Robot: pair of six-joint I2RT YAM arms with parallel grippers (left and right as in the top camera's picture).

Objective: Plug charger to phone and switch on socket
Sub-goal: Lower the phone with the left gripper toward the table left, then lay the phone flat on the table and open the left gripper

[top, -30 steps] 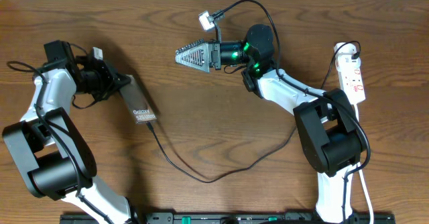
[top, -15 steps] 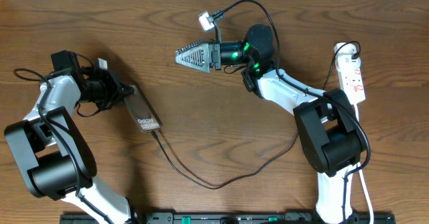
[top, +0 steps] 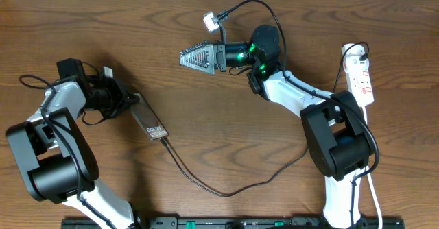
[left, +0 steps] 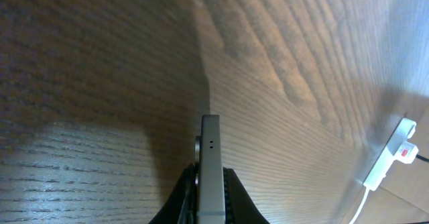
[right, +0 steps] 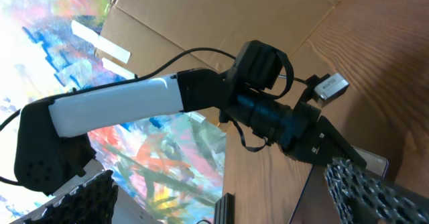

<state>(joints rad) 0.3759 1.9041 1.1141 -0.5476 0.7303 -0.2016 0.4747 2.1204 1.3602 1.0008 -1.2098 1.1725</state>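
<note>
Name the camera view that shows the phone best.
Overhead: the phone shows its whole lettered face, one end clamped in the left gripper. Left wrist shows only its thin edge between the fingers; right wrist shows a broad part of it, partly hidden by the right gripper's finger.

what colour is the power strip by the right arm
The socket is white with red markings, clearest in the overhead view.

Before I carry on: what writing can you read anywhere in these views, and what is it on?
"Galaxy": white lettering on the face of the phone, overhead view.
A smaller white line under it: "S25 Ultra".
Red markings on the power strip: too small to read.
Left wrist and right wrist views: no readable text.
</note>
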